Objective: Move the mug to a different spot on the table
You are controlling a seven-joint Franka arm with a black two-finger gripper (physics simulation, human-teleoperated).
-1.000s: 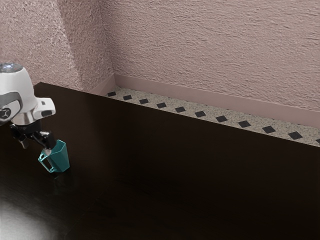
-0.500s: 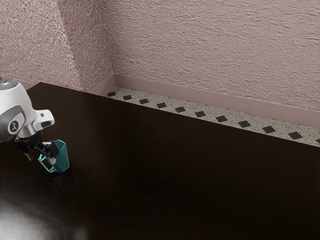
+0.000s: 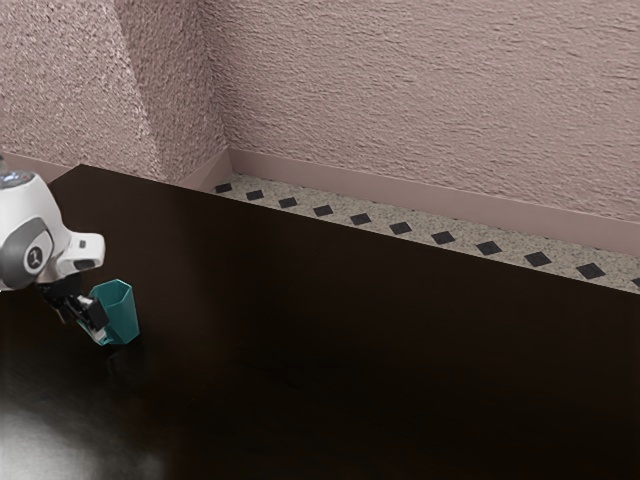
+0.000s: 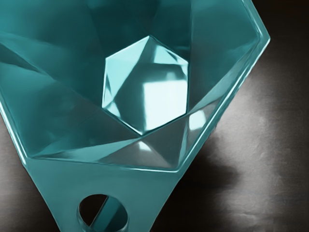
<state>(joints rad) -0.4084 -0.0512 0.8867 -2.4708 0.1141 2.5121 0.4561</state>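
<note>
- A rough pinkish wall (image 3: pixel 420 90) takes up the top of the exterior view. It meets a second wall in a corner toward the exterior view's upper left, and a plain baseboard runs along its foot.
- The dark, glossy surface (image 3: pixel 350 340) spreads across the lower part of the exterior view. There is a pale sheen on it near the lower left corner. In the wrist view the same dark surface (image 4: pixel 260 145) lies beside the mug.
- A strip of speckled floor (image 3: pixel 420 225) with a row of small black diamond tiles lies between the surface's far edge and the baseboard.
- The white arm (image 3: pixel 30 250) enters at the exterior view's left edge and bends down toward the mug.
- The teal mug (image 3: pixel 118 310) stands upright on the surface close to the exterior view's left edge, well apart from the far edge. It is faceted, with its open mouth up. The wrist view looks straight into it, onto a pale hexagonal bottom (image 4: pixel 145 92).
- The black tool (image 3: pixel 85 308) sits at the mug's side toward the arm, right against it. I cannot tell whether it is clamped on the mug or apart.
- The mug's handle (image 4: pixel 104 212), pierced by a round hole, lies just under the hand.
</note>
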